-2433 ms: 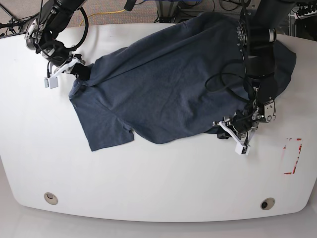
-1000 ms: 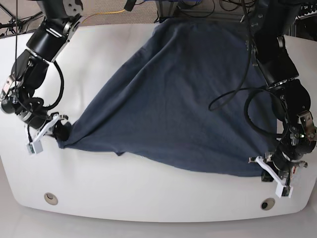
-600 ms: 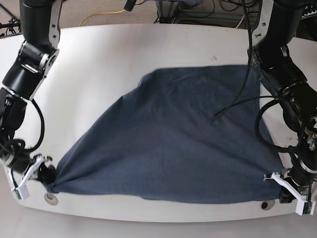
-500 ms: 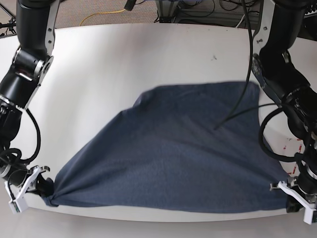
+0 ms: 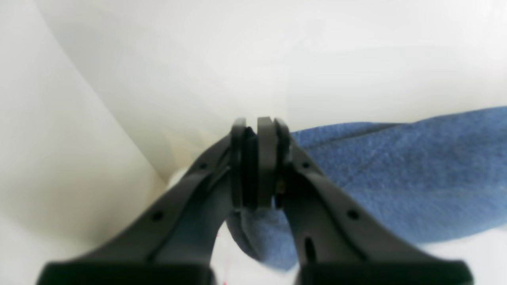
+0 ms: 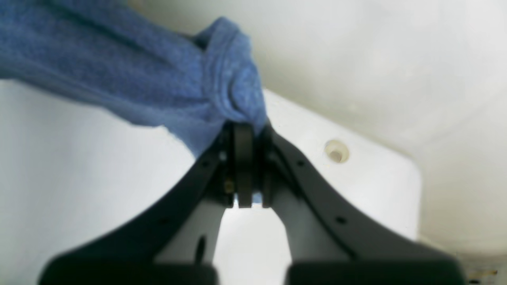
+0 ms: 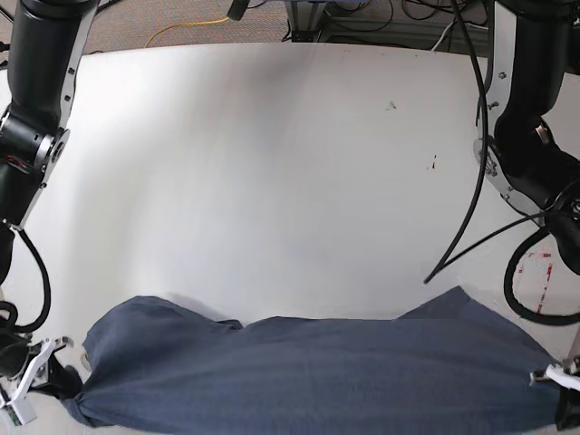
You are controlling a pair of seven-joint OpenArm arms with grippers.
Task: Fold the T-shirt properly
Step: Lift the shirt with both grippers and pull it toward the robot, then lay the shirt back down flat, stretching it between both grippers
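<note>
The dark navy T-shirt (image 7: 308, 372) hangs stretched in a wide band above the near edge of the white table (image 7: 272, 181), its lower part past the view's bottom. My right gripper (image 7: 43, 381), at the view's lower left, is shut on a bunched corner of the T-shirt (image 6: 233, 87); the right wrist view shows this gripper (image 6: 245, 166) with jaws pressed together on cloth. My left gripper (image 7: 564, 382), at the lower right edge, is shut on the opposite corner; the left wrist view shows this gripper (image 5: 257, 158) clamping blue cloth (image 5: 396, 178). No lettering is visible.
Red tape marks (image 7: 542, 265) sit on the table at the right. A black cable (image 7: 471, 227) hangs from the left arm over the table. A round hole (image 6: 336, 152) lies in the table near the right gripper, by the table's corner edge.
Both grippers have lifted the T-shirt up and toward the near edge. It has gone from a broad sheet over the table's middle to a low band at the view's bottom.
</note>
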